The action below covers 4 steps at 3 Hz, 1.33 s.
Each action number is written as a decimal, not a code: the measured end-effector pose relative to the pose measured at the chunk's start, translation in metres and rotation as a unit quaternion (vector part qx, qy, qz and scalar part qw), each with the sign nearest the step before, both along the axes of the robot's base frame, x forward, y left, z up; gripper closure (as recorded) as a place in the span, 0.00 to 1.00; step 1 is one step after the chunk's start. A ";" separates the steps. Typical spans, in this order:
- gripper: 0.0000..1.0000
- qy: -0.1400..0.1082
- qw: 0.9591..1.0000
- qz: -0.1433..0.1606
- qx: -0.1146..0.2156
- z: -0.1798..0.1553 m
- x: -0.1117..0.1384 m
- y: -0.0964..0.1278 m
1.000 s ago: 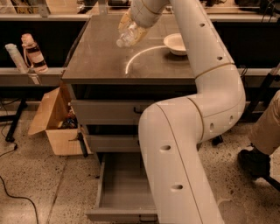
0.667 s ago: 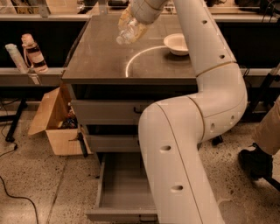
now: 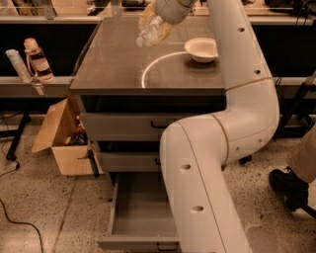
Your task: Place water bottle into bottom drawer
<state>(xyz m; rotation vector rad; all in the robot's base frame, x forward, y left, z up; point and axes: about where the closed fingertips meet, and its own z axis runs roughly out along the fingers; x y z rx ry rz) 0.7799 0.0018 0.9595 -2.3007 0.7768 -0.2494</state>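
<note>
Water bottle (image 3: pixel 154 28): up in the air at top centre of the frame, tilted, lower end pointing down and left. Clamped by the gripper (image 3: pixel 165 10), which sits right at the upper edge and is partly cut off there. Hangs over the far part of the cabinet top (image 3: pixel 113 69), off the surface, just left of the bowl (image 3: pixel 201 49) and not touching it.

Bottom drawer (image 3: pixel 140 212): pulled out at lower centre, plain grey inside. Right side hidden behind the big white arm (image 3: pixel 232 123), which bends up from the lower middle, swings through the right of the frame and reaches back to the top edge. Stands between the camera and much of the cabinet front. Two upper drawers (image 3: pixel 123 126) shut, directly above the open one.

Off to the left: open cardboard box (image 3: pixel 59 143) on the floor beside the cabinet, and a pink-capped bottle (image 3: pixel 37 59) on a shelf behind. At the right edge, a dark shoe (image 3: pixel 289 185).

Compared with a second ago: bottle raised a little higher and carried slightly right, closer to the bowl. Bowl, box and open drawer unchanged.
</note>
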 end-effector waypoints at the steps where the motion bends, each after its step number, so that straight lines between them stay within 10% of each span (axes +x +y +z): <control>1: 1.00 0.004 1.000 0.001 0.006 -0.017 -0.008 -0.009; 3: 1.00 0.033 0.999 -0.025 0.029 -0.084 -0.037 -0.027; 4: 1.00 -0.011 0.998 -0.016 0.061 -0.065 -0.042 -0.009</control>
